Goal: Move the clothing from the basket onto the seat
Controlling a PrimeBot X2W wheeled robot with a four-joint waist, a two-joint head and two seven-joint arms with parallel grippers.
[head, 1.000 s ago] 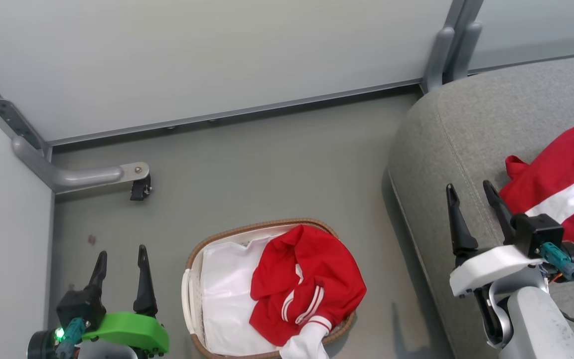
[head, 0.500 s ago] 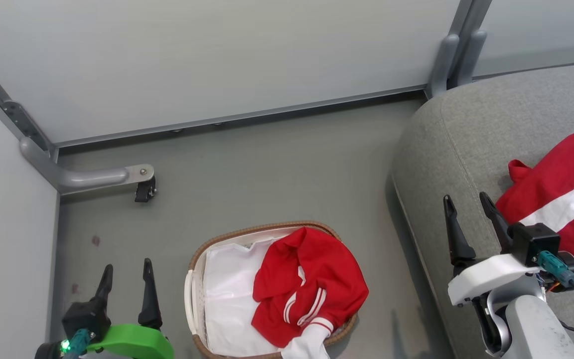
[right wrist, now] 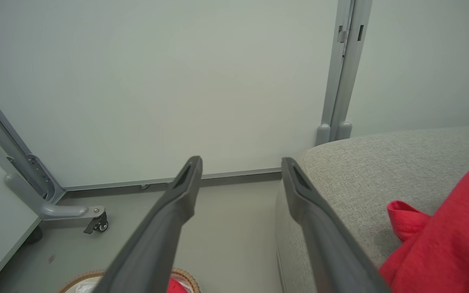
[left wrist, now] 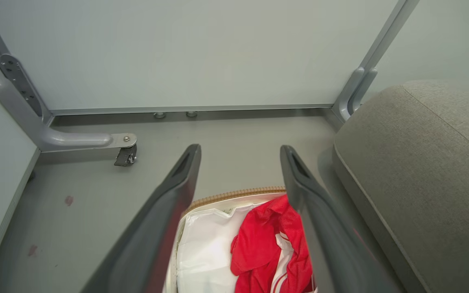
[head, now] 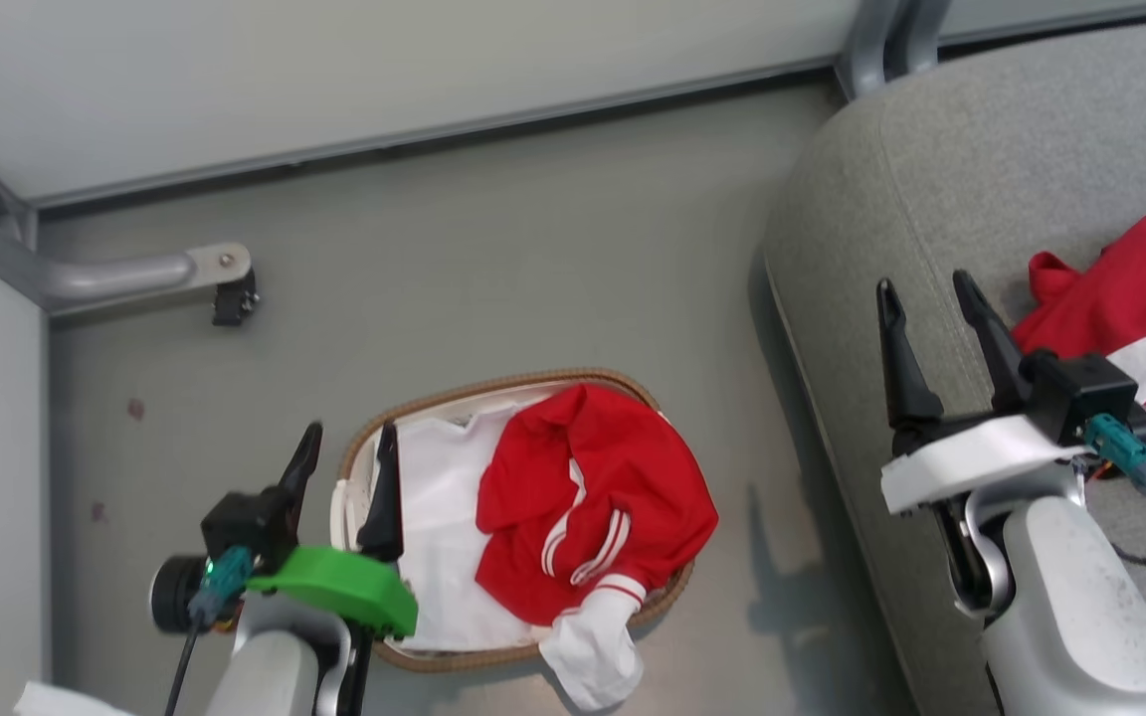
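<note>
A grey floor (head: 493,249), smooth and marked by small reddish stains (head: 135,409), is closed in by pale flat wall panels (head: 334,70). A rounded metal foot (head: 125,276) with a dark caster (head: 233,303) juts out from the left panel, well apart from the basket (head: 493,383). A grey post (head: 876,40) stands at the far corner of the seat (head: 931,179). A strip of bare floor lies between basket and seat. The basket is rounded, with a brown woven rim and a crumpled white liner (head: 444,517). A soft red garment (head: 613,477) with white stripes is bunched in its right half, and its white cuff (head: 593,646) droops over the near rim. The seat is coarse grey fabric with a rounded corner and a stitched seam. A second red garment (head: 1140,298) with a white band lies on it at the right. The left gripper (head: 350,433) hangs over the basket's left rim, its long dark fingers spread apart with nothing between them. The right gripper (head: 923,285) hangs over the seat just beside the second garment, fingers likewise apart and empty.
</note>
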